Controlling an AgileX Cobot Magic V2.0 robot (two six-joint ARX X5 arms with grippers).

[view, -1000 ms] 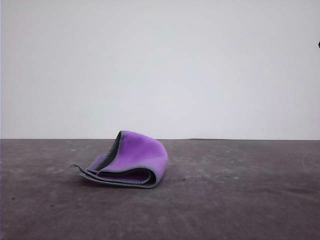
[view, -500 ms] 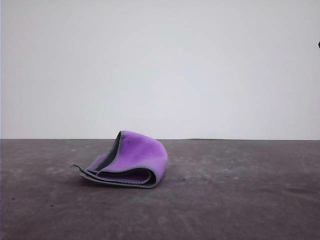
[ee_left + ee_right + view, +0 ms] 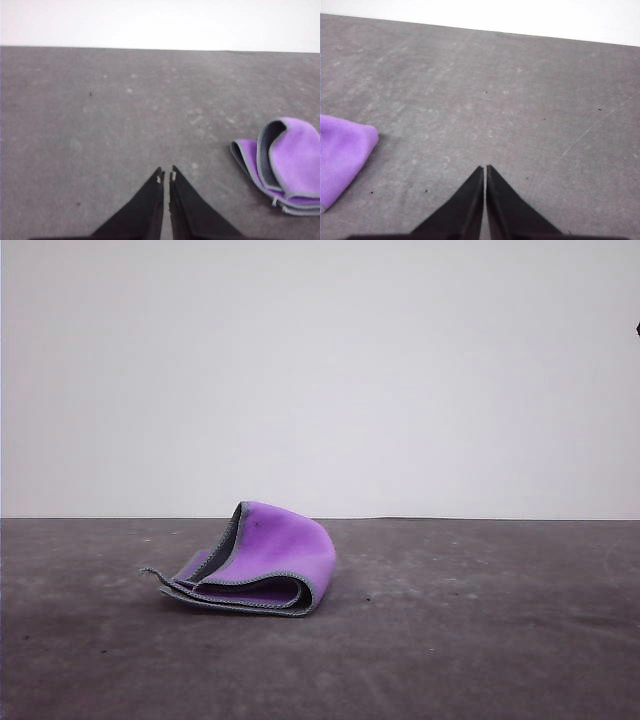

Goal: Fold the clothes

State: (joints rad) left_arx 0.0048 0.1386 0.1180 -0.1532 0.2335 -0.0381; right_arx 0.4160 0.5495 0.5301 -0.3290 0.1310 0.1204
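While the left tool (image 3: 166,176) is hovering over bare grey bench (image 3: 100,110) with its two dark fingers pressed together and nothing between them, the cloth (image 3: 255,562) is lying off to that tool's side, well apart from its tips. In the front view the cloth is sitting left of the middle of the bench, loosely crumpled over: purple face is showing outward, dark grey is peeking along the inner edge, and the light stitched edging is tracing several stacked layers. Its top flap is arching up loosely and not lying flat, and one corner is trailing out toward the left. Further right, the right tool (image 3: 485,170) is likewise hanging over empty bench with its fingers closed and gripping nothing, a purple corner of the cloth just entering its view at the side.

Judging from this, the folding is looking still to be done, with both tools standing clear of the cloth; the step in hand seems to be the left tool moving down before a fold. The fold is calling for taking hold of the cloth, which would mean opening a tool first and approaching the raised edge.
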